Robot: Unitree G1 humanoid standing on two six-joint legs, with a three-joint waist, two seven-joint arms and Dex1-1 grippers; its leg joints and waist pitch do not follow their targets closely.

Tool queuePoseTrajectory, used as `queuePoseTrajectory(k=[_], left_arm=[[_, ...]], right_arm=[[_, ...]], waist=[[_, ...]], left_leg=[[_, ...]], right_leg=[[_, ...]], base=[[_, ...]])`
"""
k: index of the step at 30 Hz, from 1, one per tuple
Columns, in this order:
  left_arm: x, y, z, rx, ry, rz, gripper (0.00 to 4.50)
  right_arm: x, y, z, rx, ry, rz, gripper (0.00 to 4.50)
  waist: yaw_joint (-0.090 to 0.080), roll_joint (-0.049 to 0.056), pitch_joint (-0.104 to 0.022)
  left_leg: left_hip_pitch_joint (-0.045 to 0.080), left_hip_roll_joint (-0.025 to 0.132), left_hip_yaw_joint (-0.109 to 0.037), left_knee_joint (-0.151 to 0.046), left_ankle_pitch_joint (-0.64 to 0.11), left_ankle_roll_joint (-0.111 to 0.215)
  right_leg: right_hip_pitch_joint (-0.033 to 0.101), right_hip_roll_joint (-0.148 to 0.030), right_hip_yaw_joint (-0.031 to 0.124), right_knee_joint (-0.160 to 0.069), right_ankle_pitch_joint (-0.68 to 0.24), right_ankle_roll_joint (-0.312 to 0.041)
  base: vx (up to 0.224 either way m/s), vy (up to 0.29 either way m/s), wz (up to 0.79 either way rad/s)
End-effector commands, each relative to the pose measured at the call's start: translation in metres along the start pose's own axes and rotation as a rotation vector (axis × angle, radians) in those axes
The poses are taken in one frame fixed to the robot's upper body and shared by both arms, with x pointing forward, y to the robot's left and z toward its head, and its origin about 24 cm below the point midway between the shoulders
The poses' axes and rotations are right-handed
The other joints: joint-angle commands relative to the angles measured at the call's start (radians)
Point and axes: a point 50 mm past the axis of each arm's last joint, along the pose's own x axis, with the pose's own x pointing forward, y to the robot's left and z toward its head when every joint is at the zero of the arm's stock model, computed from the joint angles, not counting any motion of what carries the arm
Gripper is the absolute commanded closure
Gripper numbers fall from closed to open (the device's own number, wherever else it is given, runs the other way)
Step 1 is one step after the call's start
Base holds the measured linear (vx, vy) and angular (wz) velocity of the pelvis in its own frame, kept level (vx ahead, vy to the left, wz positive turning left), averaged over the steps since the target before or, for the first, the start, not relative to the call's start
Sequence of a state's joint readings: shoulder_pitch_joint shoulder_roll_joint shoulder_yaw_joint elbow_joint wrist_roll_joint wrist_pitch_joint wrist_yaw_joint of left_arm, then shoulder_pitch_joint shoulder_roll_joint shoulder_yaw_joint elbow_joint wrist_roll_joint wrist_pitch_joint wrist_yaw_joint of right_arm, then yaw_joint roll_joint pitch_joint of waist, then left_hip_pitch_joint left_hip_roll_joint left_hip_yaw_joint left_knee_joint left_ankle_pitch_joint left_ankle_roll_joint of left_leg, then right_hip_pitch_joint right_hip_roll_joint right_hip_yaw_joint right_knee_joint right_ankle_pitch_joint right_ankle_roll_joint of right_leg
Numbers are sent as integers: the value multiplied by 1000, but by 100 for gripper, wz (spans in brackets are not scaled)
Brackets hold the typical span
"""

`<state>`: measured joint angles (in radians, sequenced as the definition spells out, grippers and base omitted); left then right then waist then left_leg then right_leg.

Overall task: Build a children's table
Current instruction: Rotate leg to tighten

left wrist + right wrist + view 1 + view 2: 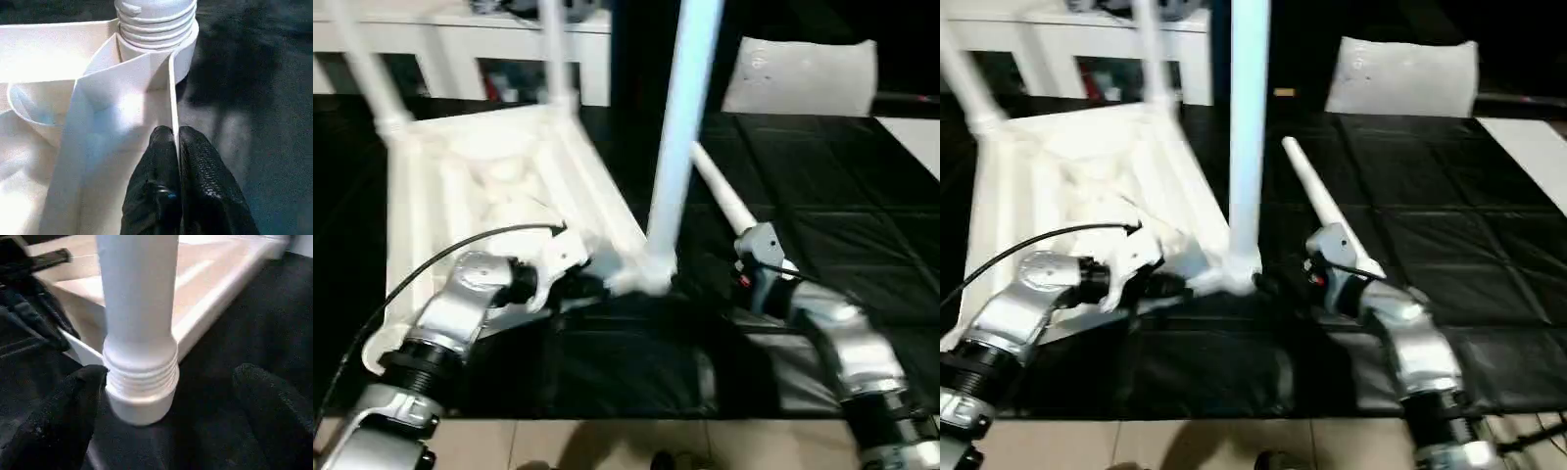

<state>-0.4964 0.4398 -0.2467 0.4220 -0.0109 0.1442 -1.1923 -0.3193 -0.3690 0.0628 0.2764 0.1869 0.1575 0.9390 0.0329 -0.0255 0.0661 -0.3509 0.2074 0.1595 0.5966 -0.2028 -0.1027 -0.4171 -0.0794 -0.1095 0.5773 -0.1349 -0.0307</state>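
Pinching thin ribbed tabletop edge

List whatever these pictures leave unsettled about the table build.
- Near leg: threads show above the socket in both wrist views; whether it is screwed fully home cannot be told.
- Upright legs: tops cut off by the upper edge of the head views.
- Loose leg on the mat: its near end is hidden behind the right gripper.
- Tabletop: its near edge is partly covered by the left forearm; the left gripper pinches its rim.
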Motion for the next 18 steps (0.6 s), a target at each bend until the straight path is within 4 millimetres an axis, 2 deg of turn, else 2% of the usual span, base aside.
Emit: queuePoseTrajectory(k=[1, 5, 7, 9, 12, 13, 14, 15, 16, 18], left_arm=[[6, -4, 12, 69, -39, -113, 450], [3, -7, 8, 105, 0, -198, 450], [2, -8, 7, 144, 31, -275, 450], [1, -9, 7, 159, 41, -298, 450], [2, -9, 7, 178, 51, -337, 450], [3, -9, 9, 192, 58, -350, 450], [3, -9, 9, 192, 58, -350, 450], [4, -9, 10, 204, 59, -358, 450], [4, -8, 10, 206, 59, -360, 450], [5, -8, 10, 210, 61, -366, 450]], right_arm=[[-1, 0, 9, -39, -7, 77, 4], [-4, 2, 11, -90, 42, 199, 4], [-5, 3, 11, -124, 89, 289, 4], [-4, 3, 10, -139, 105, 315, 4], [0, 5, 10, -175, 121, 364, 4], [3, 6, 10, -159, 119, 379, 4], [3, 6, 10, -159, 119, 379, 4], [6, 8, 10, -138, 112, 403, 4], [6, 8, 10, -134, 111, 409, 31], [7, 10, 9, -119, 107, 428, 38]], waist=[[2, -4, -75], [12, -6, -76], [18, -11, -75], [22, -10, -76], [26, -11, -78], [26, -16, -78], [27, -14, -79], [27, -16, -80], [28, -14, -79], [29, -15, -80]], left_leg=[[2, 22, 9, -68, -154, 99], [3, 22, 10, -68, -157, 98], [1, 21, 13, -67, -158, 98], [1, 22, 12, -67, -154, 91], [3, 24, 14, -66, -142, 86], [1, 24, 13, -67, -139, 87], [0, 25, 13, -67, -133, 87], [0, 25, 13, -66, -131, 88], [1, 26, 13, -67, -133, 88], [2, 25, 14, -65, -133, 89]], right_leg=[[59, -61, 54, -68, -383, -150], [62, -60, 54, -63, -369, -159], [62, -61, 56, -66, -392, -145], [62, -64, 57, -65, -406, -139], [61, -63, 58, -61, -377, -150], [63, -62, 58, -58, -370, -153], [64, -63, 58, -55, -359, -158], [63, -62, 58, -55, -355, -159], [63, -63, 58, -55, -352, -163], [63, -62, 58, -55, -347, -166]], base=[[0, 0, 0], [0, 0, 0], [0, 0, 0], [0, 0, 0], [0, 0, 0], [0, 0, 0], [0, 0, 0], [0, 0, 0], [0, 0, 0], [0, 0, 0]])
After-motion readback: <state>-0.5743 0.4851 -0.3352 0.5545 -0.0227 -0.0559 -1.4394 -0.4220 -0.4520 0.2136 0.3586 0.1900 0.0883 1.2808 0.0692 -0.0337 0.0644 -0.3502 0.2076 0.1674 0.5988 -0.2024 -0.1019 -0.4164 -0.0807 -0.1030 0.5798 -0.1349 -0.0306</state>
